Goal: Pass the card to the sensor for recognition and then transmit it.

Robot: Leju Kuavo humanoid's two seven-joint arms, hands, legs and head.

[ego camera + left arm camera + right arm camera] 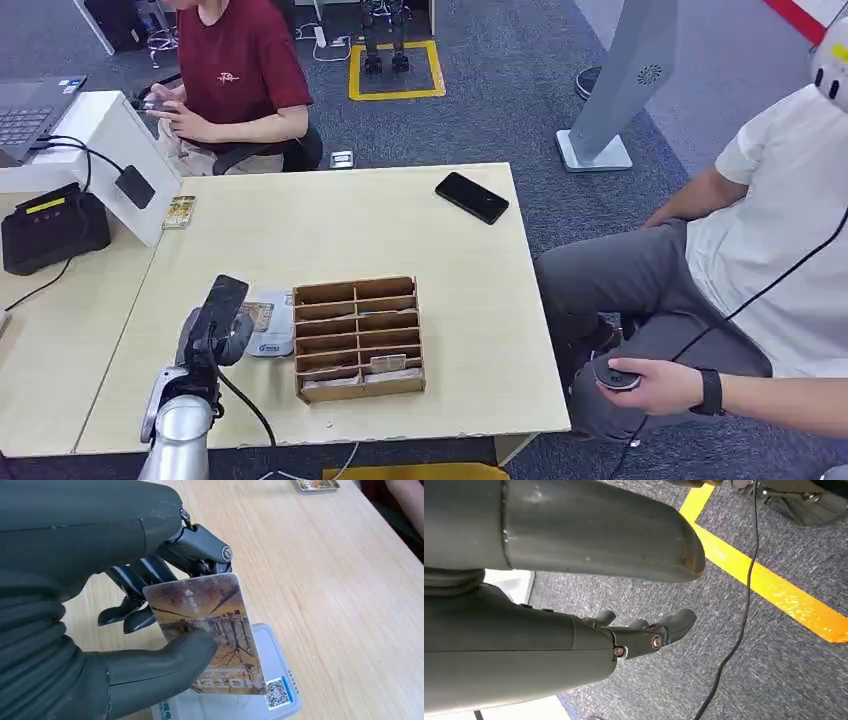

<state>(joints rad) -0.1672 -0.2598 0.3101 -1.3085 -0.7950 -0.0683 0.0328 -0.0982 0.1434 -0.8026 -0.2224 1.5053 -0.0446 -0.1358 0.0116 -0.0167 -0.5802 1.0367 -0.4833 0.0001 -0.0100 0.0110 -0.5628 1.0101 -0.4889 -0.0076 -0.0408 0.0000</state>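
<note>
Head view, left hand: the left hand point(215, 325) hangs over the bench point(470, 290), just beside the wooden compartment box point(358, 338), above a pale plastic device point(270, 335).
Head view, sensor: I take the pale device right under the card for the sensor. A second card point(179, 211) lies at the foot of the white stand at the far left of the bench.
Left wrist view, card: the card point(210, 630) is pinched between thumb and fingers point(150, 575), held above the device point(270, 700).
Right wrist view, right hand: the right hand point(644, 632) hangs over carpet, fingers loosely curled, holding nothing.
Step in hand: card picked up, not yet presented.
Next move: lower the card to the pale device just beneath it and hold it flat and close, without loosening the pinch.
</note>
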